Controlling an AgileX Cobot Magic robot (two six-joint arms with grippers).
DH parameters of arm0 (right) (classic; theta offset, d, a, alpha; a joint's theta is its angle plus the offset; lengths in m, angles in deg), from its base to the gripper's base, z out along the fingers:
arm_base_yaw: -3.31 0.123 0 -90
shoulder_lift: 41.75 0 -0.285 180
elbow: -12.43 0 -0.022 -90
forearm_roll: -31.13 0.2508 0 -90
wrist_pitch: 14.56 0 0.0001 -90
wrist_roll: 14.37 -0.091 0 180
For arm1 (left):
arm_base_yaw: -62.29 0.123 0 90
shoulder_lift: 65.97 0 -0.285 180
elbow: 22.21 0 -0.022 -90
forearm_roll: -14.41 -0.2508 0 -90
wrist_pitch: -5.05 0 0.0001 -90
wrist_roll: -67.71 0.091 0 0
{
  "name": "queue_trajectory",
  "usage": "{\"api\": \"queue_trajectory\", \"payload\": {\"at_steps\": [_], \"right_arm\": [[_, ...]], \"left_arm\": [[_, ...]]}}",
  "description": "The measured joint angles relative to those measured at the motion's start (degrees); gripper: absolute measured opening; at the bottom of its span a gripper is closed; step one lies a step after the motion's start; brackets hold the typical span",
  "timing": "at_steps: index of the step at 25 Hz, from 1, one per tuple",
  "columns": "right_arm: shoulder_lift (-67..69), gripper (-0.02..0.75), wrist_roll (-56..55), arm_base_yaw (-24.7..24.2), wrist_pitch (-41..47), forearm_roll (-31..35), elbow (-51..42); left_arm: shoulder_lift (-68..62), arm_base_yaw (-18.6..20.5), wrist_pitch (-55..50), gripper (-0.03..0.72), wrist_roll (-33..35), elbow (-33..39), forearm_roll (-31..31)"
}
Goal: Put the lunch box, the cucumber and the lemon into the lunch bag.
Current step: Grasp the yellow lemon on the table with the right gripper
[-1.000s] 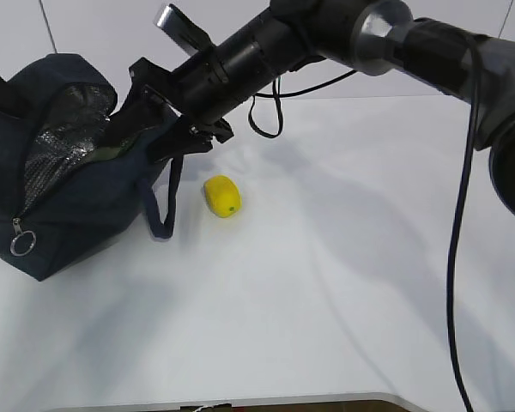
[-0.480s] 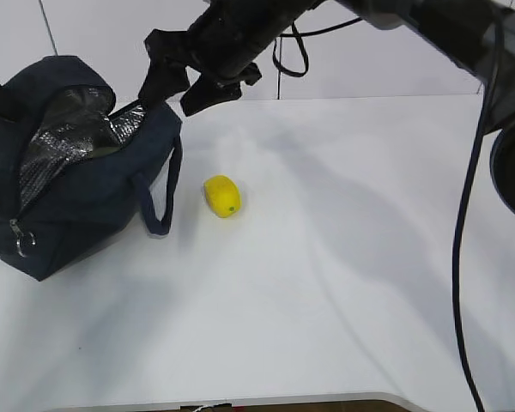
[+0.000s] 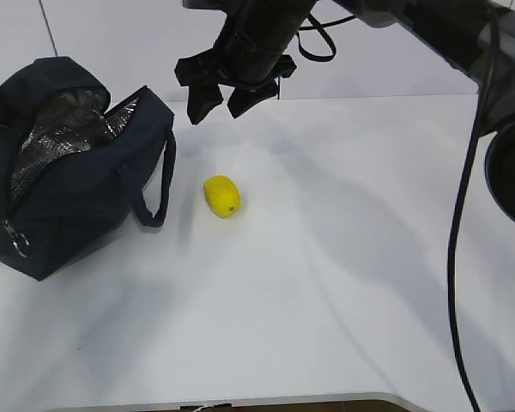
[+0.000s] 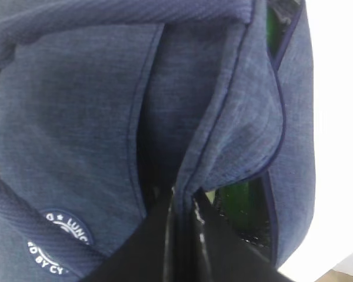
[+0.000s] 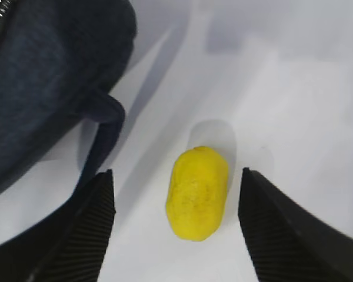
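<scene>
Since before, our right gripper (image 3: pixel 226 96) has swung from the bag (image 3: pixel 69 197), jaws apart, lemon (image 3: pixel 222 196) at 6 o'clock; left gripper (image 4: pixel 182 235) clamps bag fabric.

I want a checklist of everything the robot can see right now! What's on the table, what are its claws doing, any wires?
Surface: white table, bare apart from the job's things.
Lunch bag: lies at the left, zipper open, silver lining showing.
Lemon: on the table just right of the bag's handle, apart from it.
Cucumber: something dark green shows inside the bag, probably this.
Lunch box: not seen.
Clutter: nothing seen.
Right gripper: open, empty, hanging above the lemon.
Left gripper: shut on the bag's fabric edge.
Cables: black cable hangs down at the right.
Surroundings: plain white wall behind.
</scene>
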Motion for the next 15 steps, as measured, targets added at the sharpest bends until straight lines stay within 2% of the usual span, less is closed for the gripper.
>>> {"api": "queue_trajectory", "payload": {"at_steps": [6,15], "right_arm": [[1.97,0.526,-1.39,0.09,-0.1,-0.75,0.34],[4.8,0.547,-5.13,2.61,-0.1,-6.3,0.34]], "left_arm": [[0.0,0.0,0.04,-0.015,-0.05,0.0,-0.12],[0.0,0.0,0.13,-0.015,-0.14,0.0,-0.12]]}}
